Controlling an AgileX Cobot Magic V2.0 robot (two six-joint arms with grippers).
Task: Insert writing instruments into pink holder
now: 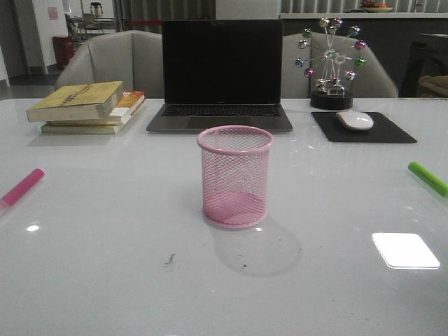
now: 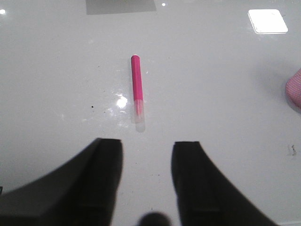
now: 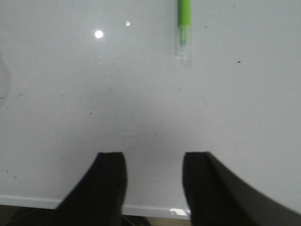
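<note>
The pink mesh holder (image 1: 235,176) stands upright and empty at the table's middle; its edge also shows in the left wrist view (image 2: 294,87). A pink marker (image 1: 21,187) lies flat near the left table edge. My left gripper (image 2: 146,143) hovers open above the table, the pink marker (image 2: 137,84) lying ahead of its fingertips, apart from them. A lime green marker (image 1: 428,178) lies near the right edge. My right gripper (image 3: 154,156) is open and empty over the table's near edge, the green marker (image 3: 183,23) well ahead of it. Neither gripper shows in the front view.
At the back stand a laptop (image 1: 221,73), a stack of books (image 1: 87,106), a mouse (image 1: 355,120) on a black pad (image 1: 364,128) and a desk ornament with coloured balls (image 1: 331,63). The table's near edge (image 3: 150,209) lies under my right gripper.
</note>
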